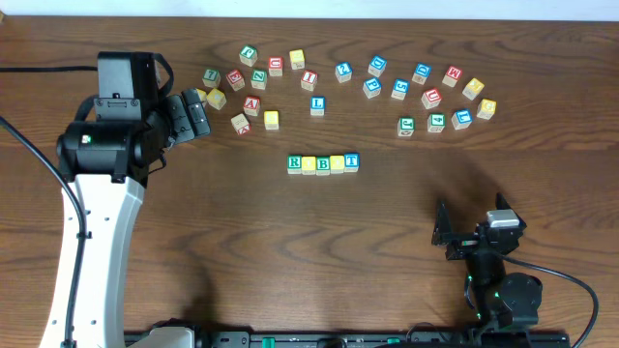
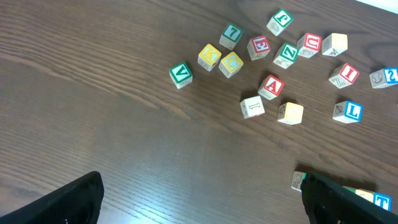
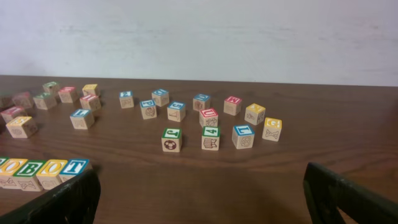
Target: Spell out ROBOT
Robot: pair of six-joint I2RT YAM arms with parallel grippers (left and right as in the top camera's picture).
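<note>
Row of five cubes sits mid-surface [image 1: 242, 251], touching side to side, L to R: green-framed R [image 1: 295, 163], yellow-faced cube [image 1: 309, 164], green-framed B [image 1: 323, 164], second yellow-faced cube [image 1: 338, 163], blue-framed T [image 1: 351, 161]. Right wrist view reads O, B, O, T on their tops, w/ the R cut off at the frame edge. Left cluster [image 1: 259, 79] and right cluster [image 1: 431, 98] of loose cubes lie toward the far edge; blue L cube [image 1: 317, 105] and red A cube [image 1: 251, 104] are among the left lot. Left hand [image 1: 200, 116] is spread wide, empty, at the left cluster's side. Right hand [image 1: 443, 232] is also spread, empty, toward the near edge, well apart from the row.
</note>
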